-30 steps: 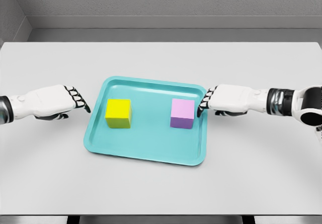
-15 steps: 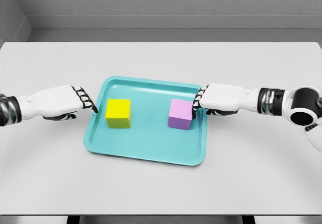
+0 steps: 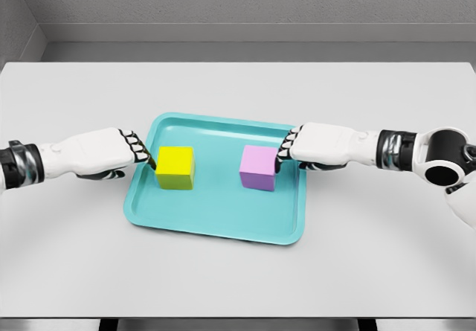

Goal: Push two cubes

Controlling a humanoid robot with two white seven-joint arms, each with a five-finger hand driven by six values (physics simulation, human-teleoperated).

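Note:
A yellow cube (image 3: 175, 166) and a pink cube (image 3: 259, 167) sit inside a teal tray (image 3: 216, 223) at the table's middle. My left hand (image 3: 141, 152) comes in over the tray's left rim, its fingertips touching the yellow cube's left face. My right hand (image 3: 285, 149) reaches over the tray's right rim and presses its fingertips against the pink cube's right face. Both hands have fingers bent downward at the tips and hold nothing.
The tray lies on a wide white table (image 3: 238, 286), with a grey wall behind its far edge. A gap of bare tray floor separates the two cubes.
Both hands have moved inward over the tray rims. The pink cube has slid left under the right hand. The left hand has reached the yellow cube, which has barely shifted.

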